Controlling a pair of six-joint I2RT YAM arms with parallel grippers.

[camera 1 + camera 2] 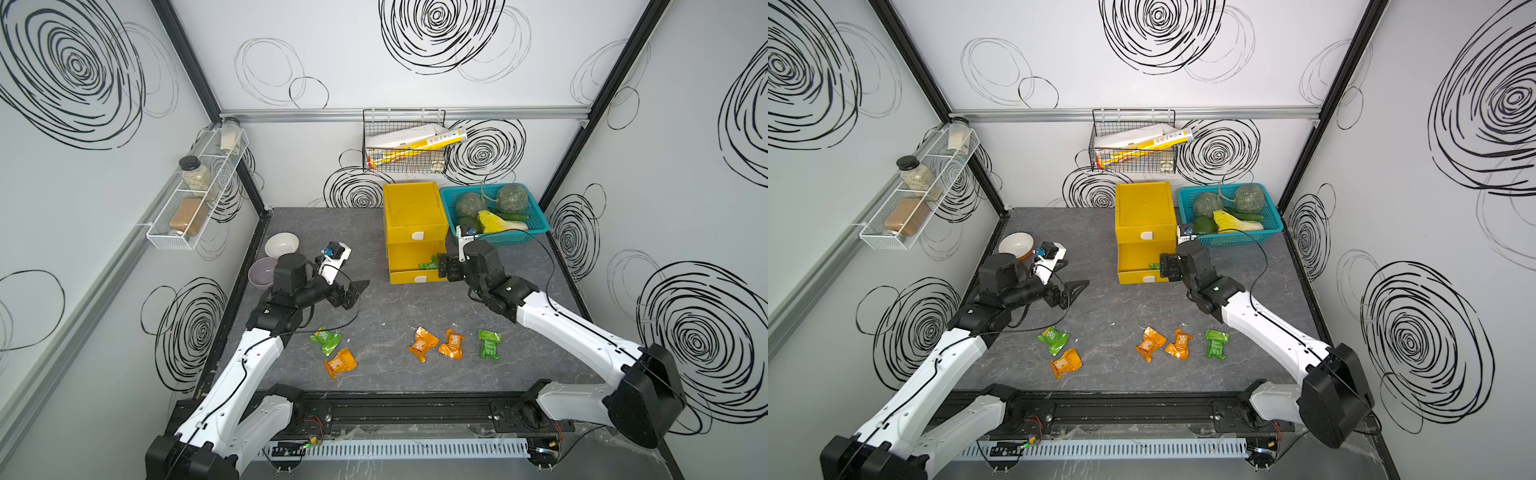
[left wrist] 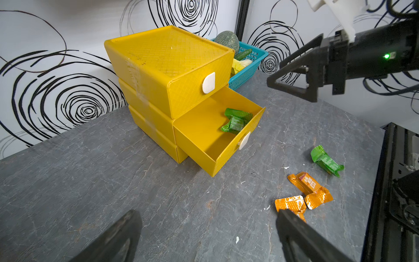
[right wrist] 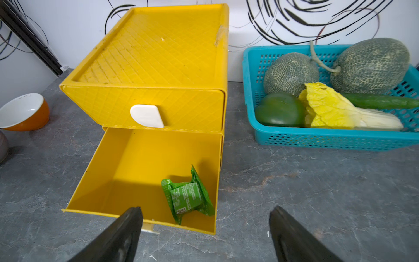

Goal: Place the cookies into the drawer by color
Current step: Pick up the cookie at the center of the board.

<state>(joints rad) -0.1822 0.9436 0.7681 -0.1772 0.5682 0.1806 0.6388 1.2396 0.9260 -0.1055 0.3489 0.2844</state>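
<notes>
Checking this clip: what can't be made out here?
- Closed top drawer of the boxy yellow plastic cabinet: contents hidden by its front, every view.
- Bottom drawer: mostly under the pulled-out middle drawer, contents unseen.
- Crinkly orange foil packet: partly behind the left gripper, left wrist view.

Both top views show you the whole desk (image 1: 395, 307) from high above its near edge, looking down toward the far wall (image 1: 395, 62). Your left wrist camera looks low from the left, across the desk, at the yellow drawers (image 2: 172, 74). The right wrist camera sits close, just above the open drawer (image 3: 136, 163). All four views share that drawer.
</notes>
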